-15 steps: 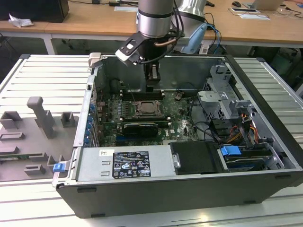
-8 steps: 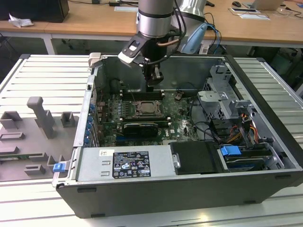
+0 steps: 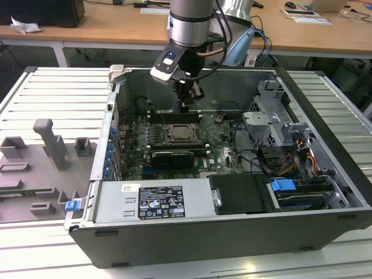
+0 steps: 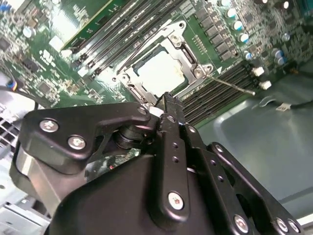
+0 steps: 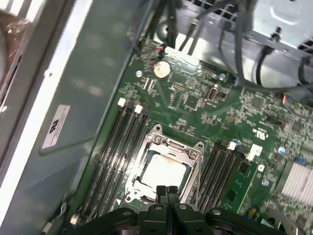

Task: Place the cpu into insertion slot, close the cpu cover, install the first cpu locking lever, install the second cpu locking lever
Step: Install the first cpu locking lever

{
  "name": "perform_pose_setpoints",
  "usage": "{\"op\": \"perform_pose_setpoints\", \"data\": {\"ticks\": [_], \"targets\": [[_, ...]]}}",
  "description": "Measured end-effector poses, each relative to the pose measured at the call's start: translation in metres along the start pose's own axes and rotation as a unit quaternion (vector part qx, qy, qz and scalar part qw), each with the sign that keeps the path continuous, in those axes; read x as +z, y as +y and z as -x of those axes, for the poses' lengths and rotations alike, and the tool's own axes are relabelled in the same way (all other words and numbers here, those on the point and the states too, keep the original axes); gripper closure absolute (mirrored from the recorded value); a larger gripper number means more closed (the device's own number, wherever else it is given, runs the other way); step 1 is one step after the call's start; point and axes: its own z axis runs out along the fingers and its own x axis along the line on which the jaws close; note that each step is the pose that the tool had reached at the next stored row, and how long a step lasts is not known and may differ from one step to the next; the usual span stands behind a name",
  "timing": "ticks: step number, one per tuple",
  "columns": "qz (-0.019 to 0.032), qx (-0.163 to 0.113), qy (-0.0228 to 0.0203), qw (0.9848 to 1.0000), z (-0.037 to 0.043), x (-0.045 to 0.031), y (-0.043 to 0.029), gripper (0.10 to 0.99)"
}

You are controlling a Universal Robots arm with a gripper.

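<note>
End effector [image 5: 165,189] beside cpu cover [image 5: 168,143]

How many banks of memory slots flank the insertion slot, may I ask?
2: first bank on one side of the insertion slot, second bank opposite; the gripper may hide more.

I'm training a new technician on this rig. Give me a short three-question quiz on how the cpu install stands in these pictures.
1. True or false: the cpu lies in the slot.
2. Where is the gripper? A: at the slot's rim, fingers together. B: over the drive cage, fingers apart. C: outside the case.
3. Fill in: long memory slots run along ___ sides of the slot.

Key: 1 true; 2 A; 3 both.
</note>
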Motion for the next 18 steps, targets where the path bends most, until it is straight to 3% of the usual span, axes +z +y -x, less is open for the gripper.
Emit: {"op": "perform_pose_setpoints", "data": {"ticks": [3,5,11,12,13,15,17,18], "targets": [[0.0002,-0.03,0.0001,0.9995,0.0,0.0,0.0,0.98],[0.0003,-0.06,0.0001,0.9982,0.0,0.0,0.0,0.98],[0.0006,-0.134,0.0001,0.991,0.0,0.0,0.0,0.98],[0.0007,-0.147,0.0001,0.9891,0.0,0.0,0.0,0.98],[0.0008,-0.171,0.0002,0.9853,0.0,0.0,0.0,0.98],[0.0008,-0.188,0.0002,0.9821,0.0,0.0,0.0,0.98],[0.001,-0.221,0.0002,0.9752,0.0,0.0,0.0,0.98],[0.001,-0.23,0.0002,0.9732,0.0,0.0,0.0,0.98]]}}
